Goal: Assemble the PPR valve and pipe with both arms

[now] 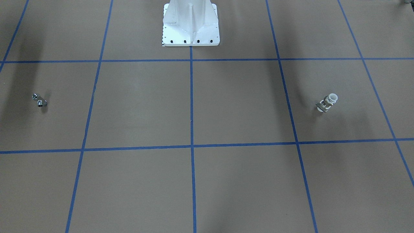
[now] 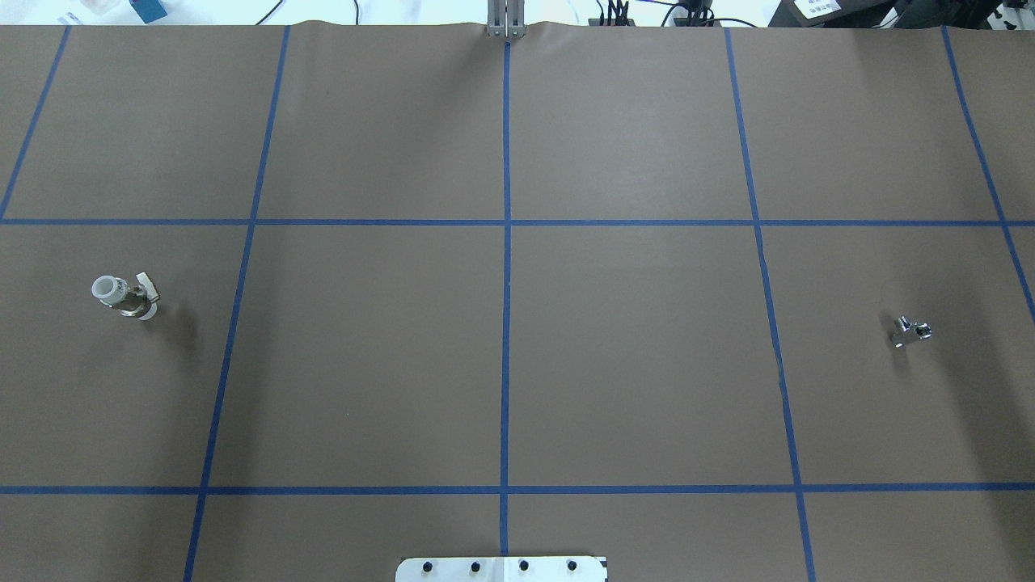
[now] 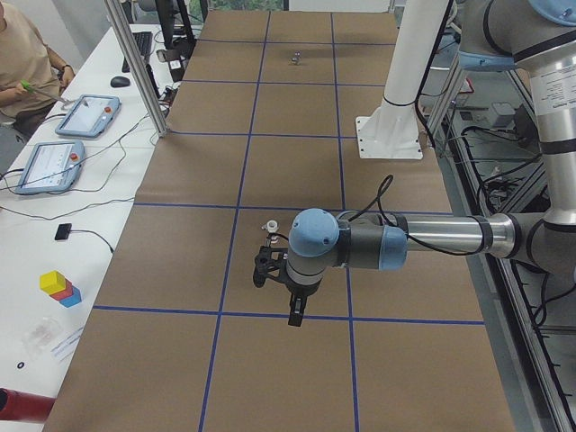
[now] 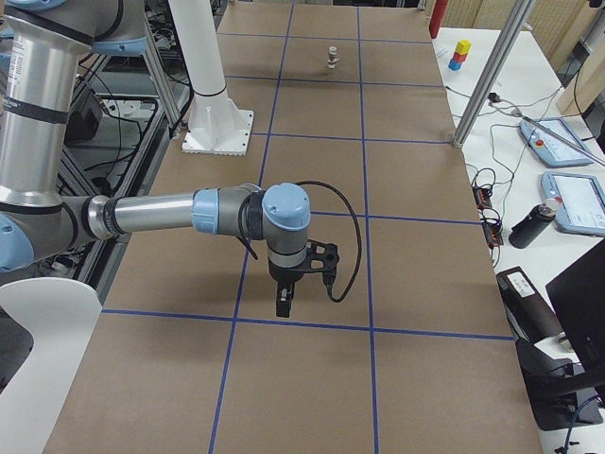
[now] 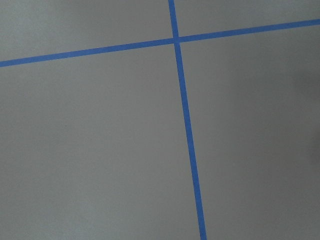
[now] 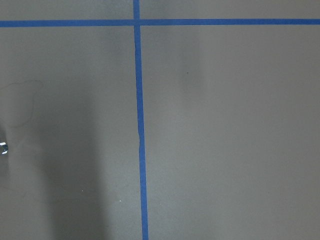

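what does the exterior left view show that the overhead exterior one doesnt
Only exterior left: the left arm stretched out over the table, plus an operator and two tablets on a side desk. Only overhead: the pipe close enough to read its elbow shape; the left view has it as a far speck. Both: the PPR valve, the pipe, the blue tape grid and the white pedestal base.

Two high cameras face each other across the tabletop (image 2: 631,364); two end cameras look along it; wrist cameras look down, close.
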Action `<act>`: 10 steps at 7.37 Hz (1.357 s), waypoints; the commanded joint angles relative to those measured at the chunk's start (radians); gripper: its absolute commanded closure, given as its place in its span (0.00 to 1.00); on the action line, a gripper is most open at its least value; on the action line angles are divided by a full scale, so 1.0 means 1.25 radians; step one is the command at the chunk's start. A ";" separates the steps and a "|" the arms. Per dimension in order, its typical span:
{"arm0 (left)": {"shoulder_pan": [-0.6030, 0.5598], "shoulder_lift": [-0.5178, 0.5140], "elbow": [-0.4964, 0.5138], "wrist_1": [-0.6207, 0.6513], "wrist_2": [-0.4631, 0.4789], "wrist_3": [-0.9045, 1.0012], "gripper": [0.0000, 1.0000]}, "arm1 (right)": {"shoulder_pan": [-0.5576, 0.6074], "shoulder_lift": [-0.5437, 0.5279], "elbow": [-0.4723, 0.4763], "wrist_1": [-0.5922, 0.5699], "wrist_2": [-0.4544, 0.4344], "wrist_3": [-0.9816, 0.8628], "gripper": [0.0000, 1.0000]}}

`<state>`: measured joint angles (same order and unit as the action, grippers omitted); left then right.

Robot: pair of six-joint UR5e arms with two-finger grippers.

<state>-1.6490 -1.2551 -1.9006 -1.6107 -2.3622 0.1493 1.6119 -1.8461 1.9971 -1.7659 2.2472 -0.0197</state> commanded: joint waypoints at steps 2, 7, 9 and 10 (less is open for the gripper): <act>0.000 -0.002 -0.016 0.004 -0.001 -0.002 0.00 | 0.000 0.005 0.003 0.001 -0.005 -0.008 0.00; 0.004 -0.113 0.001 -0.101 -0.024 -0.003 0.00 | 0.000 0.068 -0.056 0.150 0.010 0.012 0.00; 0.011 -0.131 -0.002 -0.163 -0.071 -0.009 0.00 | -0.012 0.068 -0.058 0.222 0.017 0.018 0.00; 0.043 -0.136 0.002 -0.191 -0.136 -0.018 0.00 | -0.025 0.063 -0.058 0.238 0.043 0.035 0.00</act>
<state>-1.6279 -1.4148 -1.9007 -1.7987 -2.4608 0.1365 1.5973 -1.7634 1.9267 -1.5129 2.2747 0.0052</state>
